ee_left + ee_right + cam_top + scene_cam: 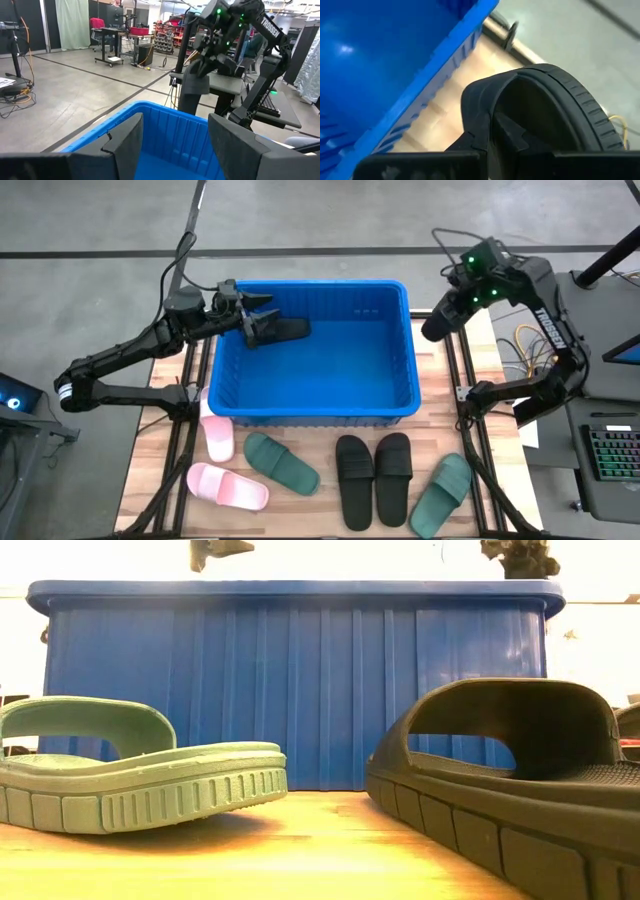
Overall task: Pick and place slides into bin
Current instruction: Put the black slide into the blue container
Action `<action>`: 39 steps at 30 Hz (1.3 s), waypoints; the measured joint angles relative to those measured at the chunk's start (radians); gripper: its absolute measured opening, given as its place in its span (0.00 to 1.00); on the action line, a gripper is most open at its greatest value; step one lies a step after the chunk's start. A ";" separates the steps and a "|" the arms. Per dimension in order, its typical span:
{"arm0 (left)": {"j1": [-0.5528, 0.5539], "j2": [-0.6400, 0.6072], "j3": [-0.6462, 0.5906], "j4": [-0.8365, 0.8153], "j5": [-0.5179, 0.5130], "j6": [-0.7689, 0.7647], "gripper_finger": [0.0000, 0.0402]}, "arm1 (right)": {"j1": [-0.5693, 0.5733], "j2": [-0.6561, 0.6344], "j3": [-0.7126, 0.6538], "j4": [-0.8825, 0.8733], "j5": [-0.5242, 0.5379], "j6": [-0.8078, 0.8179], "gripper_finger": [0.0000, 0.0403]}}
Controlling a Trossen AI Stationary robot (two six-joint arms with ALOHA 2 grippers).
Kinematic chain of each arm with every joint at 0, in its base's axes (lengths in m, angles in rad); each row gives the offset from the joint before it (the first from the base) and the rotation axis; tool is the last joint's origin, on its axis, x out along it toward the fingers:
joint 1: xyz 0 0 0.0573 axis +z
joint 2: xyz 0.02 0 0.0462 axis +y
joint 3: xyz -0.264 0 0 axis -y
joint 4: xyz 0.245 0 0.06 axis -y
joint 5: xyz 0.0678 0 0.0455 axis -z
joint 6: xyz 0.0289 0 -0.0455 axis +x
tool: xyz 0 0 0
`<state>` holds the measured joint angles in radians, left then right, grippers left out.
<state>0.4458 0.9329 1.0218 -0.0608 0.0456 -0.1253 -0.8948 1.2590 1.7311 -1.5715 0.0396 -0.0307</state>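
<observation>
- Holding left jaws apart, nothing between them, with the left gripper (252, 320) hovering over the bin (410, 350) at its far left corner.
- Lying just beside that gripper, inside the bin: one black slide (288, 330), probably let go, since the left wrist view is showing only bare fingers (125, 145) and blue wall.
- Clamping right jaws shut on a second slide (555, 100), black, pinched at its edge so the sole is hanging free of the fingers.
- Carrying it with the right gripper (440, 322) just outside the bin's right wall, near the far corner; hard to separate slide from gripper in the high view.
- Needing, by my judgement, to lift it over the rim before releasing.
- Waiting on the table (150, 470) in front of the bin: pink pair (228, 485), black pair (373, 477), two green slides (282, 463) lying well apart, one either side of the black pair.
- Sitting flat, straps up, so leaving easy grips for later picks.
</observation>
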 joint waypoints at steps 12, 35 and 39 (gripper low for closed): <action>0.000 0.000 0.000 0.000 -0.002 0.000 0.52 | 0.000 0.001 0.245 0.000 0.002 0.023 0.02; -0.002 0.118 0.000 0.364 0.093 -0.257 0.52 | 0.113 0.008 0.256 0.622 -0.380 0.276 0.02; -0.002 0.164 0.000 0.481 0.153 -0.333 0.52 | 0.198 0.007 0.175 0.782 -0.353 0.311 0.02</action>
<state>0.4439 1.0968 1.0214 0.4204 0.1984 -0.4586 -0.6972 1.2663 1.9063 -0.7898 -0.3136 0.2804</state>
